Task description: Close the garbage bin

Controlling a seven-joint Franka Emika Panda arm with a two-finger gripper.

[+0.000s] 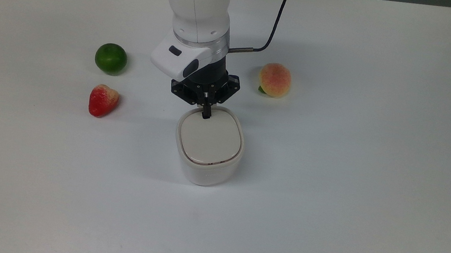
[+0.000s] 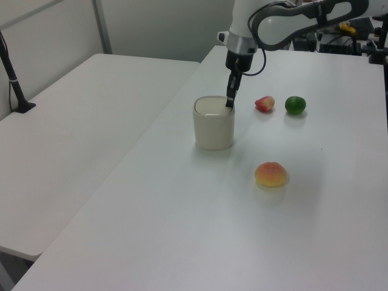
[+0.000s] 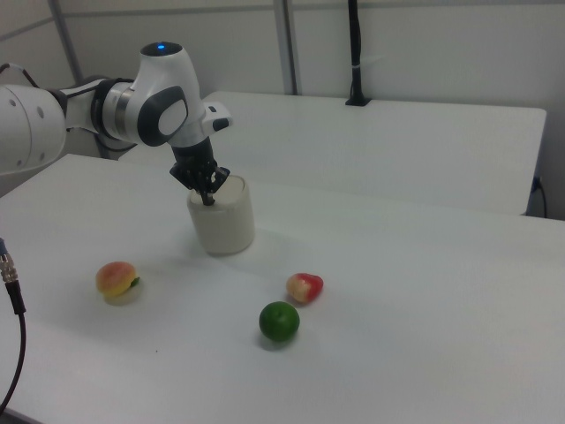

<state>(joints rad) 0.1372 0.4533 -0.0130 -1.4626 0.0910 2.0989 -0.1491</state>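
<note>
The garbage bin (image 1: 205,172) (image 2: 213,128) (image 3: 225,224) is a small white rounded-square tub in the middle of the white table. Its beige lid (image 1: 210,140) lies flat and closed on the rim. My gripper (image 1: 206,115) (image 2: 229,103) (image 3: 208,199) points straight down with its black fingers shut together, their tips at the lid's edge nearest the arm, at the top view's upper side of the bin. Nothing is held between the fingers.
A green lime (image 1: 110,58) and a red strawberry (image 1: 102,100) lie to the top view's left of the bin, a peach (image 1: 274,80) to its upper right. A black cable (image 1: 274,24) hangs off the arm. A second white table (image 2: 79,121) stands beside this one.
</note>
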